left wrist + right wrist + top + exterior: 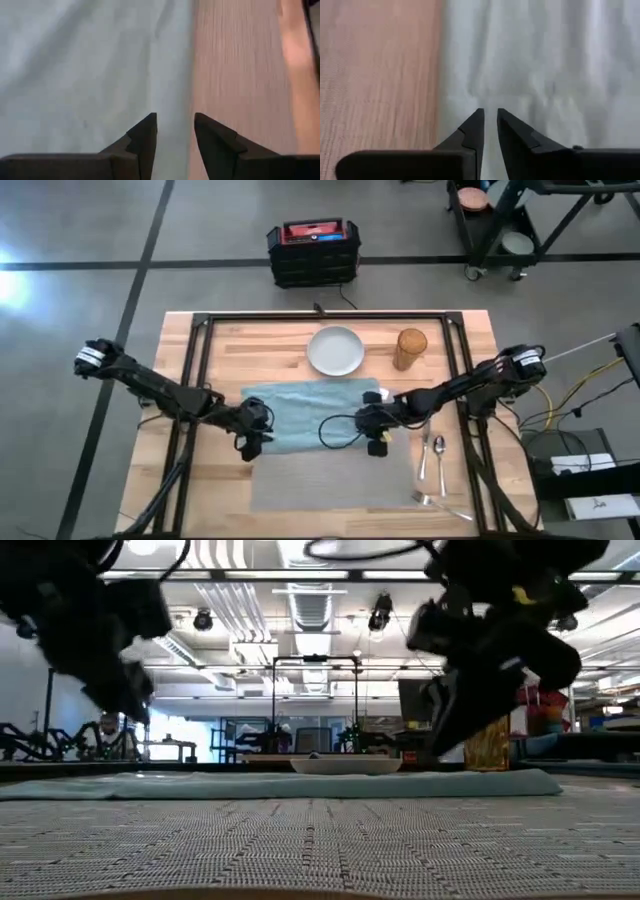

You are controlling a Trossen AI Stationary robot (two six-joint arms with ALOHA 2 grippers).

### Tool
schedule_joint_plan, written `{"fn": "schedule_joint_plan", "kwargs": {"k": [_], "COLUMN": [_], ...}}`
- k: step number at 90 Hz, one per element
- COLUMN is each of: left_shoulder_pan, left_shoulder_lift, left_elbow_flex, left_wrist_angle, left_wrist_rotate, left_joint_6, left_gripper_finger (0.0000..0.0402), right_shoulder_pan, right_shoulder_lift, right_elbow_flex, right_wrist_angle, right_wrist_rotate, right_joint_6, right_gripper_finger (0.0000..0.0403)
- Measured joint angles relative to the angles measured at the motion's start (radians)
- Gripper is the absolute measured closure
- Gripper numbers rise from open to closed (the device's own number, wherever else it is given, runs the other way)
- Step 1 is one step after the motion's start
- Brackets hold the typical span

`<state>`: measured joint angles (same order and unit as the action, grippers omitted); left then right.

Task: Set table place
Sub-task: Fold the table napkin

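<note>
Lab: concrete floor (80, 240), ceiling ducts (310, 600), equipment cart (500, 220).

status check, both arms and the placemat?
Left gripper and right gripper: jaws slightly apart, empty, over napkin edges. Placemat flat, partly under the napkin. Plate untouched.

A teal napkin (305, 412) lies mid-frame, with a pale round plate (335, 350) and a brown cup (410, 348) just above it. Cutlery (432, 465) sits lower right. A black crate (313, 253) stands on the floor, top centre.
</note>
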<state>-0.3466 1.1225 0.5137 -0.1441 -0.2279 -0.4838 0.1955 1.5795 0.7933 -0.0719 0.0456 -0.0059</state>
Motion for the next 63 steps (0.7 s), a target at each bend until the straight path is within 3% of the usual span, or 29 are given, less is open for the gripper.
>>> {"fn": "schedule_joint_plan", "kwargs": {"k": [15, 25, 37, 50, 63], "left_shoulder_pan": [0.008, 0.03, 0.044, 0.042, 0.043], "left_shoulder_lift": [0.005, 0.005, 0.014, 0.017, 0.019], "left_elbow_flex": [0.07, 0.136, 0.164, 0.089, 0.024], "left_wrist_angle": [-0.028, -0.247, -0.52, -0.512, -0.484], "left_wrist_rotate": [-0.18, -0.173, -0.109, -0.007, -0.002], "left_joint_6": [0.151, 0.113, 0.018, 0.012, 0.028], "left_gripper_finger": [0.028, 0.0263, 0.0215, 0.0168, 0.0161], "right_shoulder_pan": [-0.014, -0.047, -0.099, -0.156, -0.191], "right_shoulder_lift": [0.0, 0.0, 0.0, 0.001, 0.008], "right_elbow_flex": [0.063, 0.132, 0.203, 0.198, 0.165], "right_wrist_angle": [-0.026, -0.228, -0.484, -0.525, -0.519], "right_wrist_rotate": [0.029, 0.087, 0.085, 0.022, -0.02], "right_joint_6": [-0.111, -0.056, 0.022, 0.068, 0.066], "right_gripper_finger": [0.0347, 0.0321, 0.0271, 0.0223, 0.0197]}}
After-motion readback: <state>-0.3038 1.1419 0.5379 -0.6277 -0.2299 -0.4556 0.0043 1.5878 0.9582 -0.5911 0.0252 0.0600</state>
